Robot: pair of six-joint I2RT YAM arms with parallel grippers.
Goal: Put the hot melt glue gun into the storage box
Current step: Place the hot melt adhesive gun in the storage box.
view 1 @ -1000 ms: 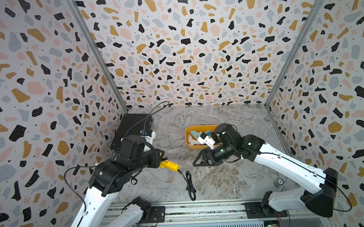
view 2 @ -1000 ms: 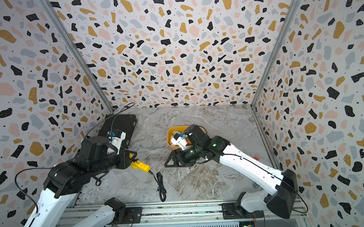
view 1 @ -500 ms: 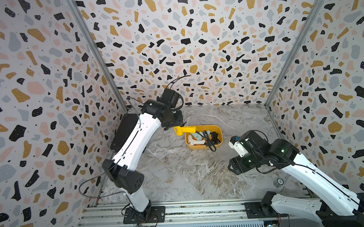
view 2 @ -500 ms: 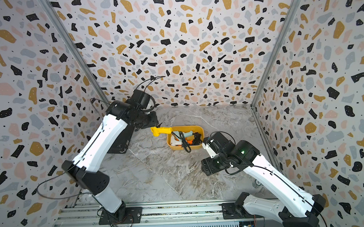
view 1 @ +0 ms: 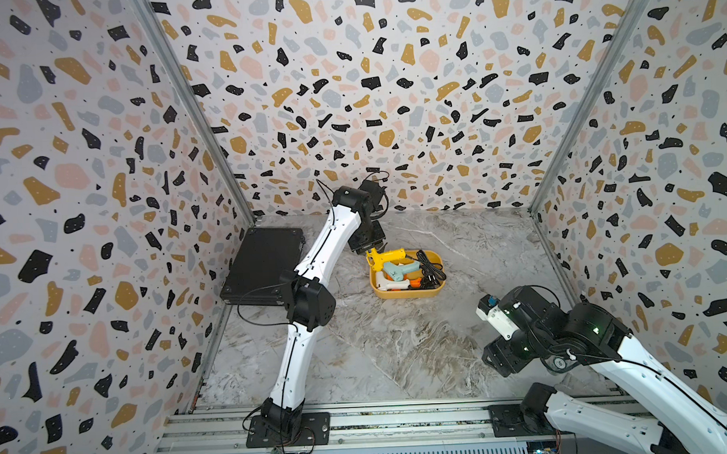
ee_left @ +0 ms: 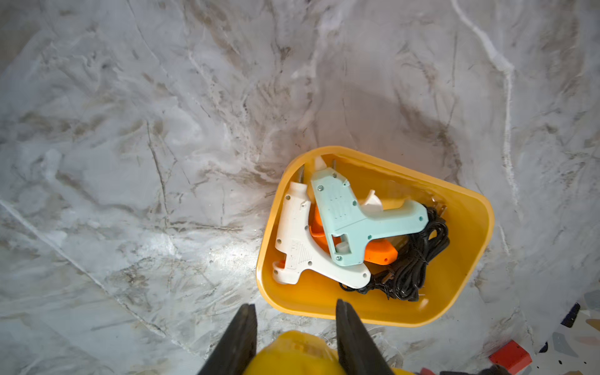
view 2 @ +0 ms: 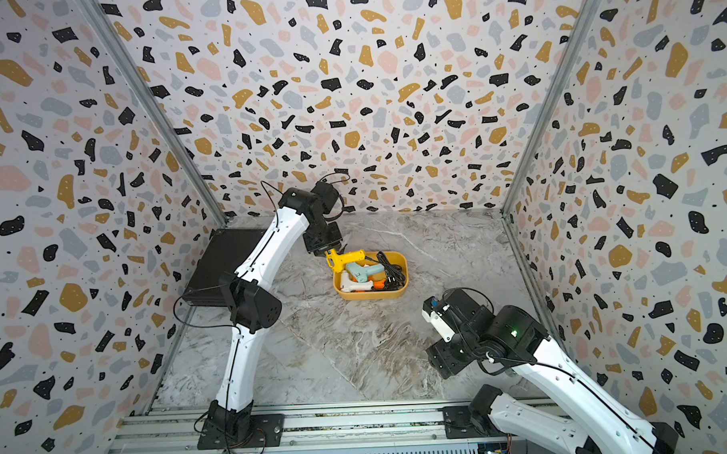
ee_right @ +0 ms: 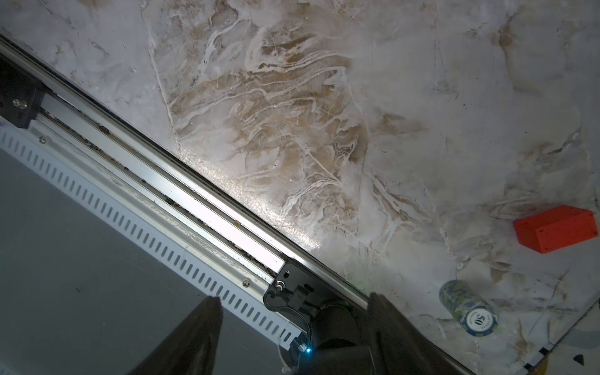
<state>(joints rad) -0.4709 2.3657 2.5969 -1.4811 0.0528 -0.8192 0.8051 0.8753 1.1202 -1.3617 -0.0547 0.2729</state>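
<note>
At nine o'clock on the table lies a flat black case. The left gripper pinches the yellow hot melt glue gun, holding it over the storage box at the box's eleven o'clock corner; contact with the rim is unclear. At four o'clock the right gripper hangs with jaws spread, empty.

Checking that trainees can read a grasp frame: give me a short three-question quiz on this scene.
1. Which gun does the left gripper hold? A white, B teal, C yellow.
2. True or false: the right gripper holds a gun.
3. How many guns lie loose in the box?
Key: 1 C, the yellow gun. 2 False; its fingers stand open, empty. 3 Three: white gun, teal gun, orange gun.
</note>
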